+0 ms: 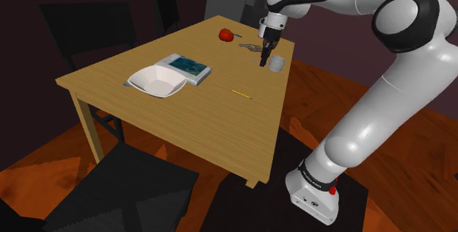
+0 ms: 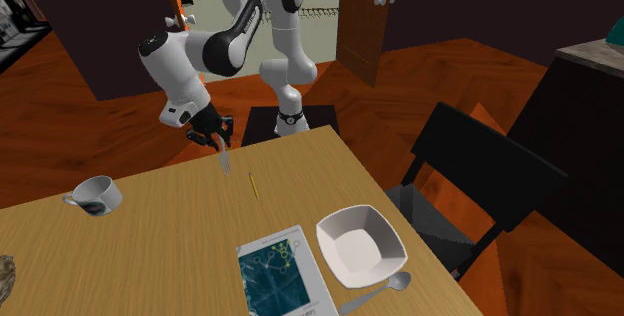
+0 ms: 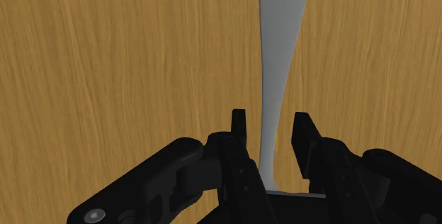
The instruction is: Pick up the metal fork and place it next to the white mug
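Observation:
A grey metal fork (image 3: 273, 81) runs straight out from between my black fingers, over the wooden table (image 3: 106, 59). My gripper (image 3: 272, 122) is shut on the fork's tined end. From the second exterior view, the gripper (image 2: 214, 136) points down near the table's far edge and the fork (image 2: 226, 161) hangs from it, handle low over the wood. The white mug (image 2: 95, 195) stands to that view's left, well apart from the fork. Seen from the shoulder, the gripper (image 1: 264, 54) hovers just left of the mug (image 1: 277, 63).
A yellow pencil (image 2: 252, 185) lies near the fork. A white bowl (image 2: 360, 244), a spoon (image 2: 385, 286) and a book (image 2: 285, 274) sit at the near side. A red apple (image 1: 226, 35) rests by the far corner. Dark chairs (image 2: 470, 169) flank the table.

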`<state>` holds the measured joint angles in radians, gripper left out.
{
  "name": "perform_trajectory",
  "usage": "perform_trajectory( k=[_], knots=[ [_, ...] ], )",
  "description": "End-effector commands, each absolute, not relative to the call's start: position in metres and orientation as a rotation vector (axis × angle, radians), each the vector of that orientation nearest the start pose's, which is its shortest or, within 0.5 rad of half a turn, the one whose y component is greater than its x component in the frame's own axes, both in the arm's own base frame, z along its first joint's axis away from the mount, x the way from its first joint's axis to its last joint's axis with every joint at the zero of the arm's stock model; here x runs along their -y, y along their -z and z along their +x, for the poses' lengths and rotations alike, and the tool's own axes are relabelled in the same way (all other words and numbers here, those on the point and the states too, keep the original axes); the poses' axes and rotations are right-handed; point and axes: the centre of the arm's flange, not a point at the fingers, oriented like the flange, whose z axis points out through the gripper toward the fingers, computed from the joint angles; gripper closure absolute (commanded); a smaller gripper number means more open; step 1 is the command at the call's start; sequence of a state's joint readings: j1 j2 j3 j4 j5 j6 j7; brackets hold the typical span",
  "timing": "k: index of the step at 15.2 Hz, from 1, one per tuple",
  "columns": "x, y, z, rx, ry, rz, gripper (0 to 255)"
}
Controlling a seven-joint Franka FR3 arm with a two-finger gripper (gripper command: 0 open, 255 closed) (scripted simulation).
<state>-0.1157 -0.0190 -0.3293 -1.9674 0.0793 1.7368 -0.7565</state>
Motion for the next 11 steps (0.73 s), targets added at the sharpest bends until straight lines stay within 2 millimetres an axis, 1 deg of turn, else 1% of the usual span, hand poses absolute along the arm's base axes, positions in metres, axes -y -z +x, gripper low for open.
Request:
perform_trajectory(
  k=[1, 11],
  knots=[
    [0.250, -0.460, 0.476, 0.429, -0.191, -2.916, 255],
    [0.381, -0.460, 0.458, 0.429, -0.191, -2.916, 255]
  ],
)
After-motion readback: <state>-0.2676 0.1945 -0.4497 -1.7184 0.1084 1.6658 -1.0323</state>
